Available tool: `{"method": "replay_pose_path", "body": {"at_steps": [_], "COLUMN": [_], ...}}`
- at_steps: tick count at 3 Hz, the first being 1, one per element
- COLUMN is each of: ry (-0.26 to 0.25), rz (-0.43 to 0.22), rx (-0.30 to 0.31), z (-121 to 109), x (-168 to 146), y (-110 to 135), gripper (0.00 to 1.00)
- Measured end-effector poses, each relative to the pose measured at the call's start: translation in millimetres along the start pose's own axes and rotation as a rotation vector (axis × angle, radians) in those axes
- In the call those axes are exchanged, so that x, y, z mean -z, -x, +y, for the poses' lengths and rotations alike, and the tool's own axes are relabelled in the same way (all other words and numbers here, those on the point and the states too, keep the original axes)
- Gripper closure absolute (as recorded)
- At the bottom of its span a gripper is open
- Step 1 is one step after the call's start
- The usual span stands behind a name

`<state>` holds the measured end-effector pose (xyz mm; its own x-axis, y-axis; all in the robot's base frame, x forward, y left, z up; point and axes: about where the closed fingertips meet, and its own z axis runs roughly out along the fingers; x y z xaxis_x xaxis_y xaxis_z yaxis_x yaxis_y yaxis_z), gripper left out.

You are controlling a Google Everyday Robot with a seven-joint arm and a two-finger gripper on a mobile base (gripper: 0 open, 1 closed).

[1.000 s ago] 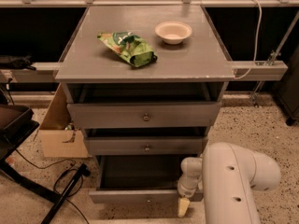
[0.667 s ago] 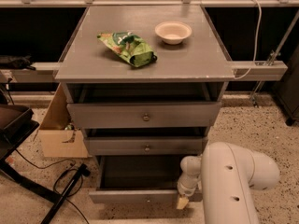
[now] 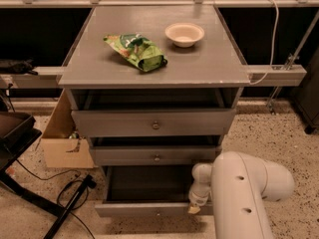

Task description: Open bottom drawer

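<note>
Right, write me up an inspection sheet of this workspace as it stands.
Surface: grey cabinet top, flat, holding two items.
Job's things: grey bottom drawer with the slimmest front, pulled out further than the two above it, dark inside; nothing seen in it.
Clutter: crumpled green snack bag and round beige bowl on the top, apart from each other.
Grippers: the gripper on the white arm is low, at the right end of the bottom drawer's front.
Cables: white cable hangs at the right; black cables lie on the floor at the left.
Surroundings: brown cardboard box by the cabinet's left side; speckled floor.
</note>
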<state>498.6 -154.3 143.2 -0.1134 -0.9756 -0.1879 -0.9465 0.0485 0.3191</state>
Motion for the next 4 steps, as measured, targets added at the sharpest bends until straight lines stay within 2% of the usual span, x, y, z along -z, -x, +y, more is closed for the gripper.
{"method": "replay_pose_path", "body": {"at_steps": [1,4], "ry": [0.000,0.009], "rz": [0.000,-0.004], "rx": [0.000,-0.004], "z": [-6.9,-6.7], "x": [2.2,2.6], "y": [1.8,2.2], "gripper": [1.00,1.00]}}
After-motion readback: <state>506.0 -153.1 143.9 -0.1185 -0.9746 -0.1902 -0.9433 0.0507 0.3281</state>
